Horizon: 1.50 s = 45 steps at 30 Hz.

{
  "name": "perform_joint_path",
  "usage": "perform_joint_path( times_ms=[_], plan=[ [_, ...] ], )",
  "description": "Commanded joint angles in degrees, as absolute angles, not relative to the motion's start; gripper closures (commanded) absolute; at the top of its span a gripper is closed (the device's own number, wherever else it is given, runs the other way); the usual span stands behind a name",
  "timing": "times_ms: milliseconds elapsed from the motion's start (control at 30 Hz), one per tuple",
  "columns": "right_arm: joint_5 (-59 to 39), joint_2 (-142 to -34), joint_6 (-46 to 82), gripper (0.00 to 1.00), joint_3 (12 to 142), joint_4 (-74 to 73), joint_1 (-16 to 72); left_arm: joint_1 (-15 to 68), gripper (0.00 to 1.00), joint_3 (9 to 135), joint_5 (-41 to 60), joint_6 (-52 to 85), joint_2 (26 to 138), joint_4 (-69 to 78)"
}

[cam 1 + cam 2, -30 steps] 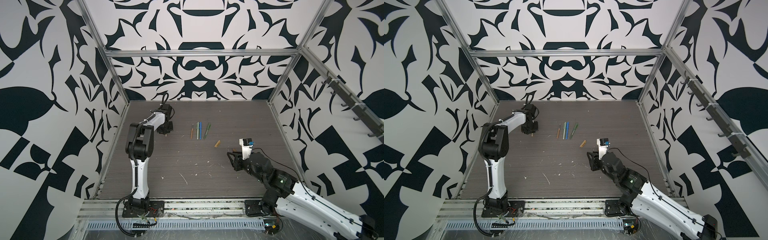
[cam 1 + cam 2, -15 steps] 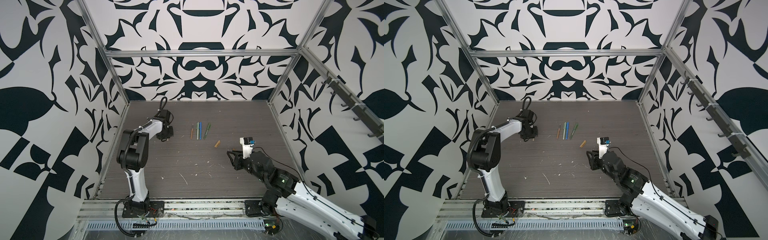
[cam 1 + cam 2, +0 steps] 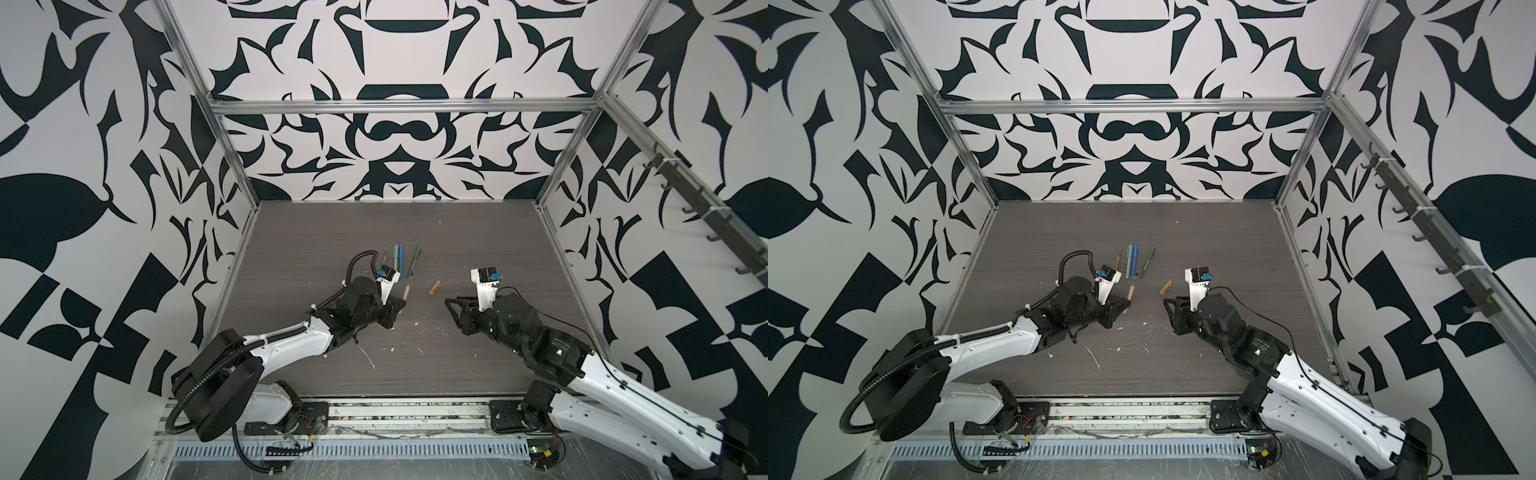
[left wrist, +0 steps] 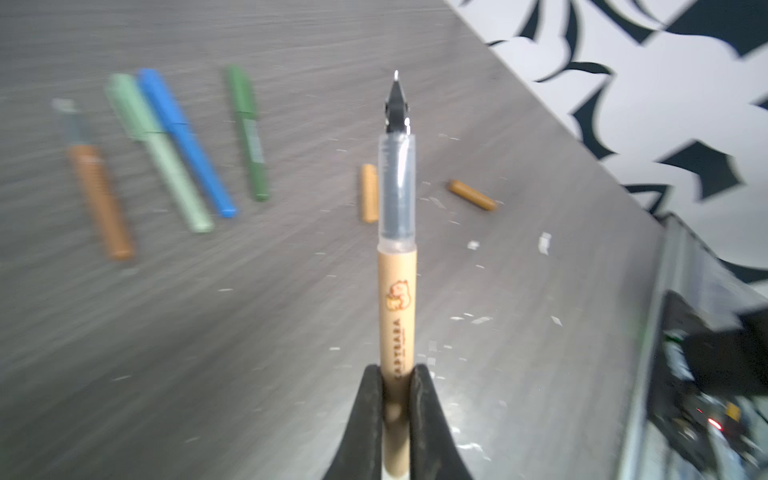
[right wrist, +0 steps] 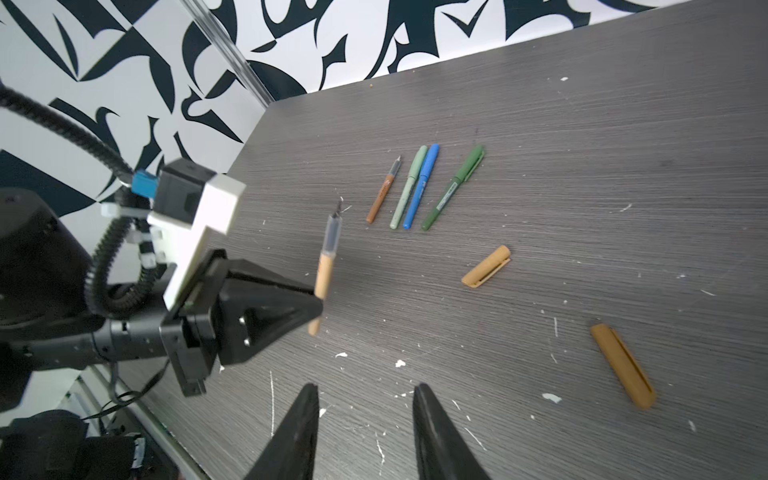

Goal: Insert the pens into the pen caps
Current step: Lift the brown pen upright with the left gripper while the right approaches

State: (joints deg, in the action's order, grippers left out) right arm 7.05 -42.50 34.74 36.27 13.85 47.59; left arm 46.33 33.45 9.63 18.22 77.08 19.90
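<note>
My left gripper (image 4: 397,382) is shut on the tan pen (image 4: 397,291), held above the table with its dark nib bare; both top views show the pen (image 3: 405,293) (image 3: 1131,291) in front of the row. The tan pen cap (image 5: 486,266) lies on the table between the grippers, also in a top view (image 3: 435,287). An orange-brown cap (image 5: 622,365) lies nearer my right arm. My right gripper (image 5: 365,395) (image 3: 451,301) hangs open and empty, facing the left gripper (image 5: 316,305). The orange-brown pen (image 5: 384,189) lies uncapped. Pale green (image 5: 409,187), blue (image 5: 422,187) and dark green (image 5: 453,189) pens lie beside it, capped.
White scratch marks and flecks (image 3: 368,357) dot the dark wood-grain table (image 3: 478,241). Patterned walls with metal frame posts (image 3: 232,166) close in the left, back and right sides. A rail with cabling (image 3: 374,419) runs along the front edge.
My left arm has swung from the back left corner toward the middle of the table. The right arm has hardly moved.
</note>
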Motion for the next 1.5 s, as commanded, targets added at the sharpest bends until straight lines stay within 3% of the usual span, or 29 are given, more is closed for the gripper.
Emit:
perform_joint_path(
  times_ms=[0, 200, 600, 800, 967, 1033, 1100, 1133, 1200, 1300, 1467],
  plan=[
    [3.7, -43.7, 35.7, 0.52, 39.4, 9.2, 47.4, 48.6, 1.0, 33.7, 14.8, 18.9, 75.0, 28.9],
    [3.2, -47.8, 37.9, 0.48, 40.5, 7.4, 47.5, 50.3, 1.0, 34.3, 17.5, 20.1, 75.3, 29.6],
    [2.3, -55.5, 39.2, 0.48, 42.7, 1.8, 47.5, 50.9, 1.0, 33.0, 19.8, 20.2, 73.5, 30.0],
    [2.9, -59.0, 39.5, 0.6, 43.7, 0.5, 47.4, 50.9, 1.0, 32.8, 21.0, 20.1, 73.5, 29.4],
    [1.7, -60.6, 39.9, 0.83, 44.1, -1.1, 47.4, 50.9, 1.0, 32.7, 22.1, 19.0, 70.7, 27.9],
    [0.8, -60.8, 40.0, 0.94, 44.1, -1.6, 47.4, 50.9, 0.96, 33.0, 23.1, 18.0, 70.1, 26.4],
    [0.0, -61.0, 40.2, 1.0, 44.2, -1.7, 47.4, 50.9, 0.82, 33.4, 24.2, 17.8, 70.0, 24.9],
    [-0.2, -61.0, 40.2, 1.0, 44.1, -1.8, 47.4, 50.9, 0.7, 33.6, 24.2, 18.0, 70.0, 24.5],
    [-0.5, -61.0, 40.6, 1.0, 43.8, -2.2, 47.4, 50.9, 0.61, 33.5, 23.8, 18.6, 70.4, 24.7],
    [-1.2, -60.9, 41.3, 1.0, 43.2, -3.0, 47.4, 50.9, 0.59, 33.2, 23.2, 19.6, 71.3, 26.5],
    [-2.5, -60.9, 42.1, 1.0, 42.3, -3.9, 47.4, 50.9, 0.66, 33.2, 22.6, 20.5, 72.1, 28.7]
  ],
)
